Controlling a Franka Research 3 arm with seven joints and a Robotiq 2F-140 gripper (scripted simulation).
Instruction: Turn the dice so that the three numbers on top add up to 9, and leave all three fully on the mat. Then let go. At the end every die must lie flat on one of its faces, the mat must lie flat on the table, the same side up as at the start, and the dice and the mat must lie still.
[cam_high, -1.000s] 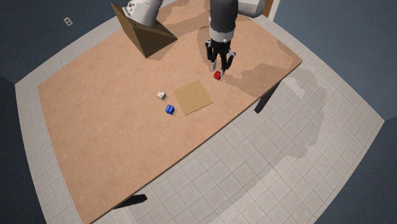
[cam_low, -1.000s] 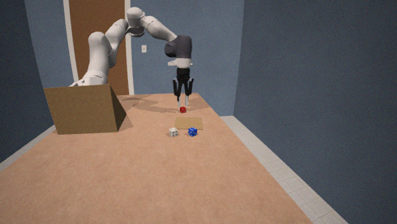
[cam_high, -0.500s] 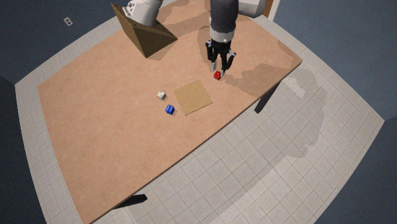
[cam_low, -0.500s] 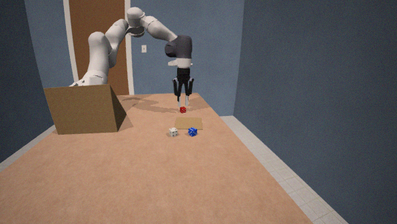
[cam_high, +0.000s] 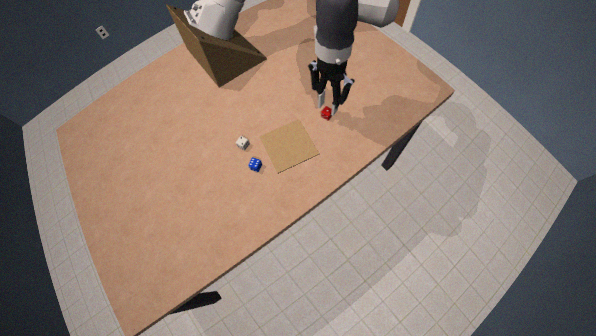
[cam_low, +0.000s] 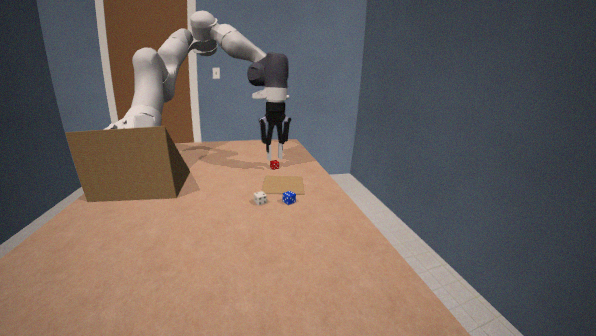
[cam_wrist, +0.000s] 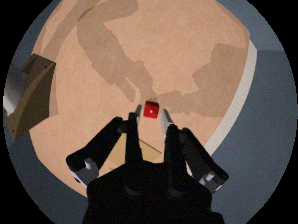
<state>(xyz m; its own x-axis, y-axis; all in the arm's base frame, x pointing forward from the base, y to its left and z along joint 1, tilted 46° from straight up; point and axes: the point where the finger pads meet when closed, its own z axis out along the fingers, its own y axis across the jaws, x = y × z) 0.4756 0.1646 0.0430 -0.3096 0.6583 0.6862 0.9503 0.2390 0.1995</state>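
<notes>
A red die (cam_high: 326, 113) (cam_low: 274, 165) (cam_wrist: 151, 110) rests on the table beyond the mat; its upper face shows one pip in the wrist view. My gripper (cam_high: 328, 108) (cam_low: 275, 158) (cam_wrist: 151, 113) points down, partly open and empty, with its fingertips just above the red die. The thin tan mat (cam_high: 289, 146) (cam_low: 283, 185) (cam_wrist: 120, 153) lies flat with no die on it. A white die (cam_high: 242, 143) (cam_low: 260, 198) and a blue die (cam_high: 255, 164) (cam_low: 289, 198) lie off the mat, beside one edge. The blue top shows six pips; the white top seems to show one.
A brown wedge-shaped block (cam_high: 220, 60) (cam_low: 125, 165) (cam_wrist: 37, 95) stands near the arm's base, well away from the dice. The table's long edge (cam_high: 300, 216) runs past the mat, with the tiled floor beyond it.
</notes>
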